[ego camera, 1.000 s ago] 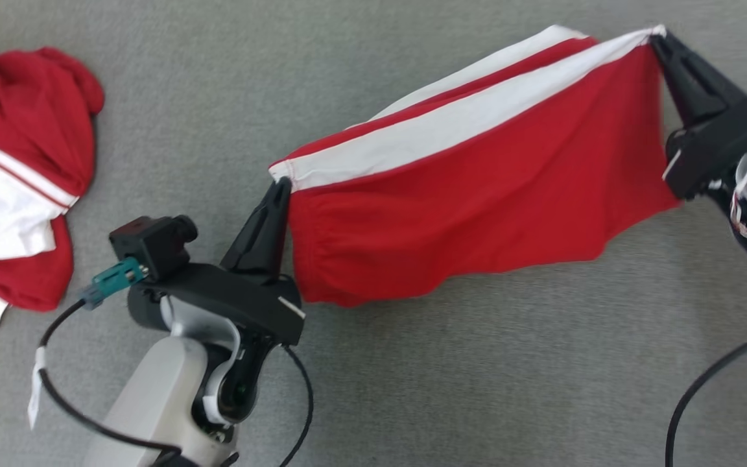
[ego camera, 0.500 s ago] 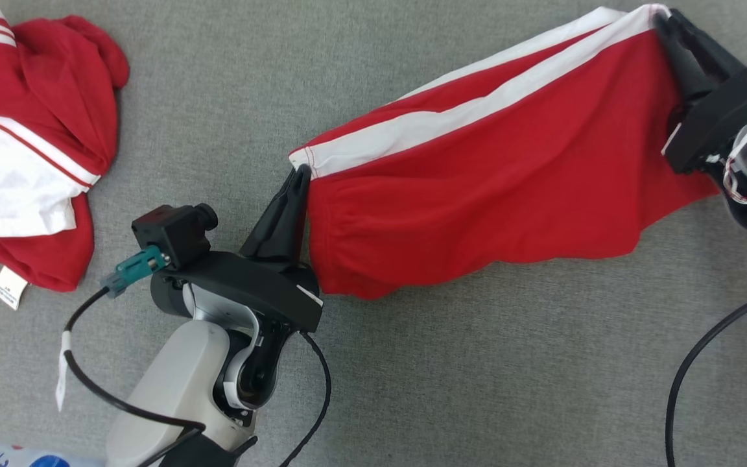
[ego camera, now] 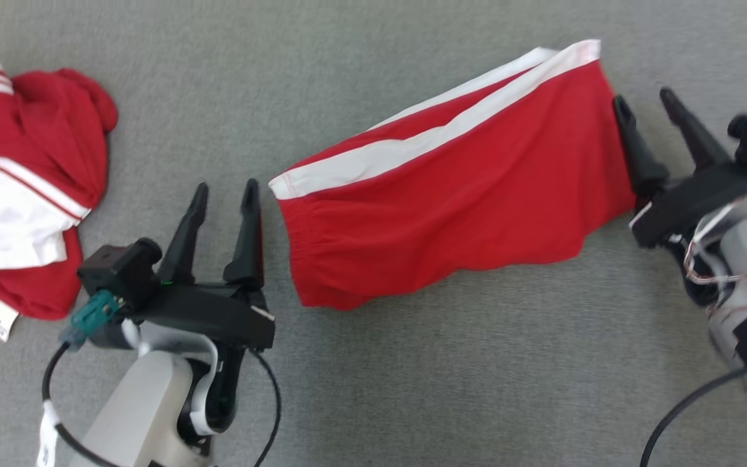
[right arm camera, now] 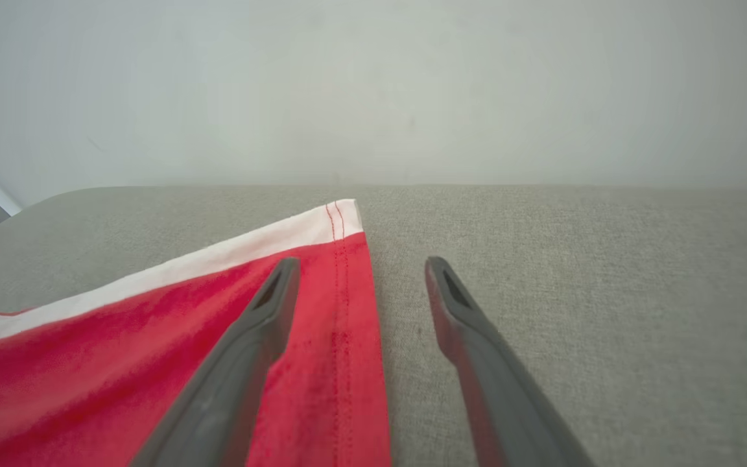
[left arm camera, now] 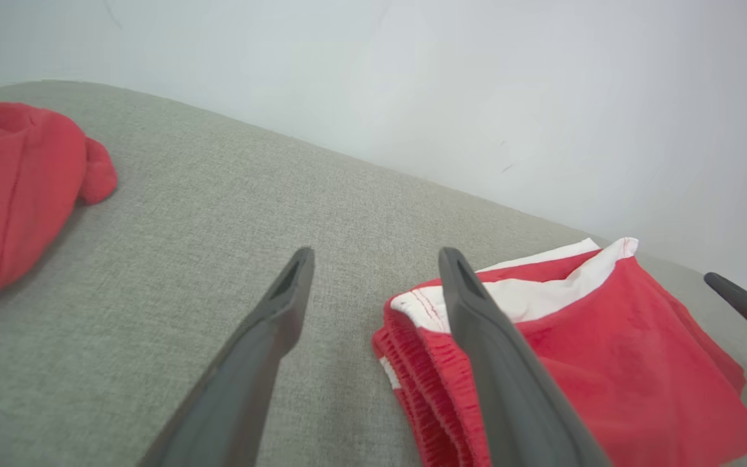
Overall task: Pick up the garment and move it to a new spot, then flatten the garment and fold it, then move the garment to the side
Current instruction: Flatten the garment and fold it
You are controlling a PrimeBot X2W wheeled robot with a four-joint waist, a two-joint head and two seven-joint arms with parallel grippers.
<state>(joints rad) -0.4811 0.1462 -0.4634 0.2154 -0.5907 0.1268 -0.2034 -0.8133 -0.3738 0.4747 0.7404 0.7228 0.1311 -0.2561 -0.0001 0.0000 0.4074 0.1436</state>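
**Ana:** How does the garment look at this moment?

**Ben:** The garment (ego camera: 451,194) is a pair of red shorts with a broad white stripe along its far long edge; it lies doubled on the grey surface (ego camera: 412,389), slanting from near left to far right; a second white edge peeks out behind the stripe.

**Ana:** And the two grippers?

**Ben:** The left gripper (ego camera: 226,186) has its jaws spread and holds nothing; it stands just beside the waistband (left arm camera: 412,363) end; in the left wrist view one finger crosses in front of the white corner, and I cannot tell if it touches. The right gripper (ego camera: 642,97) is also spread and empty, at the hem (right arm camera: 341,311) end; in the right wrist view one finger is over the red cloth and the other over bare surface.

**Ana:** Is there room around it?

**Ben:** Yes; the near half of the surface is bare, and a wide bare strip separates the shorts from a second garment (ego camera: 23,188), red and white, at the far left; a pale wall (right arm camera: 373,84) rises behind the far edge.

**Ana:** What about the materials?

**Ben:** The surface is a coarse woven cloth; the shorts are thin and smooth, with soft waves on the near edge; the waistband is gathered in fine ribs; the hem carries a double line of stitching; the fingers are long, dark and tapering.
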